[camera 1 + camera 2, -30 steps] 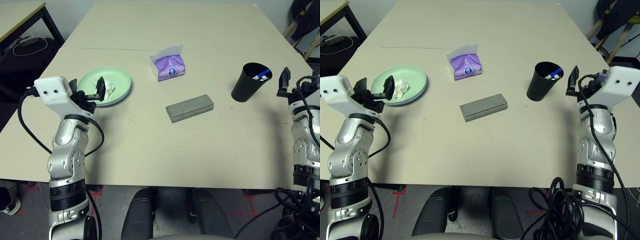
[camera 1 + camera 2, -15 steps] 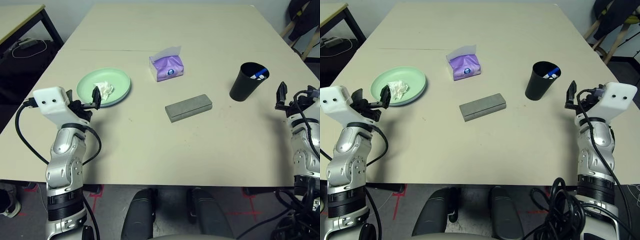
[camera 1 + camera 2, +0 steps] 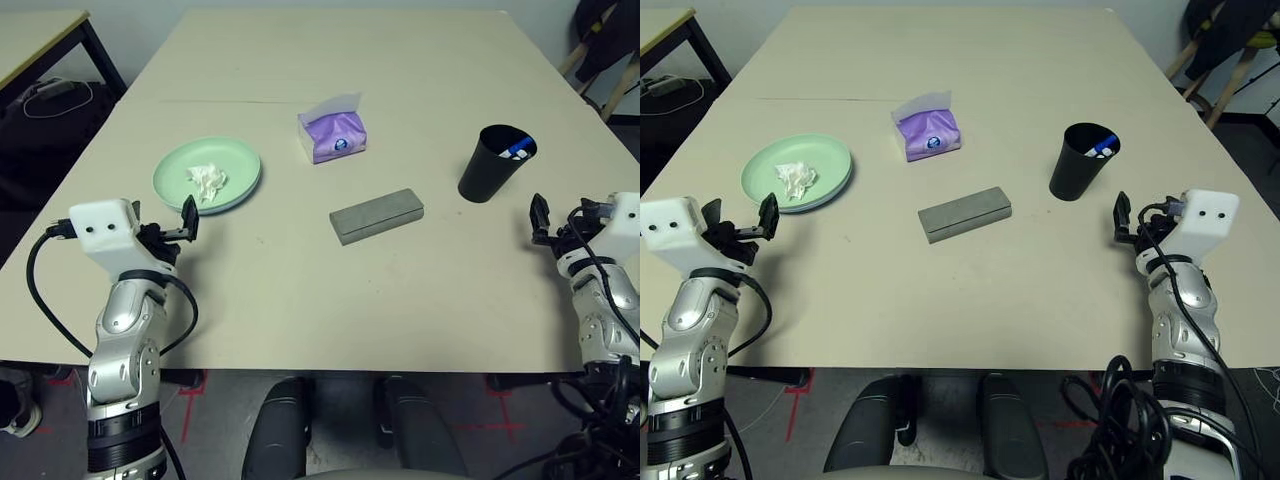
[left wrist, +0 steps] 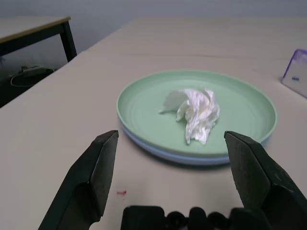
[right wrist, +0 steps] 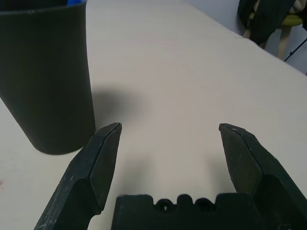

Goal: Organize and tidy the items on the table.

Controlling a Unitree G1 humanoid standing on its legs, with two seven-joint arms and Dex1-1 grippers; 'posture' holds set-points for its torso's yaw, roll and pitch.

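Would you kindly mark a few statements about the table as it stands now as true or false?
1. The crumpled tissue lies on the mint green plate. True.
2. The black cup lies tipped on its side. False: it stands upright.
3. The left gripper grips the plate. False: its fingers are open, short of the rim.
4. The purple tissue pack sits apart from the grey glasses case. True.
5. The right gripper is open and empty. True.
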